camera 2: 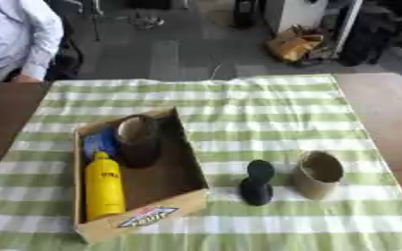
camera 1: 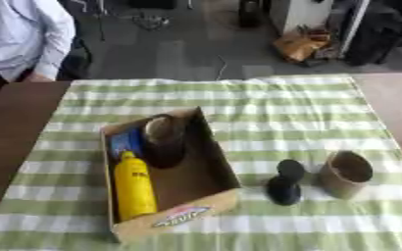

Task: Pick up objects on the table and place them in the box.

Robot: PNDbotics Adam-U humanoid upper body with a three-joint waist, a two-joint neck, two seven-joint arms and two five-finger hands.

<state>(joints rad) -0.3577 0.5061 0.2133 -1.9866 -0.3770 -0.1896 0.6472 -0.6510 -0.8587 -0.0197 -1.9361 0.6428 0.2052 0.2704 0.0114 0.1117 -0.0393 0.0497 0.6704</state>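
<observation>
So on your left you've got the open brown cardboard box (camera 1: 217, 196) sitting on the green-and-white checked tablecloth (camera 1: 307, 112), and it's already part loaded: a yellow bottle (camera 1: 134, 185) lying along the left wall with its cap pointing away from you, something blue (camera 1: 125, 141) tucked behind it, and a dark brown cup-like thing (camera 1: 164, 141) standing upright toward the far end. Moving right, just beside the box's near right corner, there's a small black object (camera 1: 285, 182), kind of dumbbell-shaped, long axis upright. Right next to that, close but apparently not touching, is a tan cardboard-looking cylinder (camera 1: 345, 174) standing so its open mouth faces up. Neither of your hands shows in either view, so there's no telling what the fingers are doing. Both leftovers lie right of the box, so I'd guess the right arm is the nearer one, with the carry going leftward into the box.
</observation>
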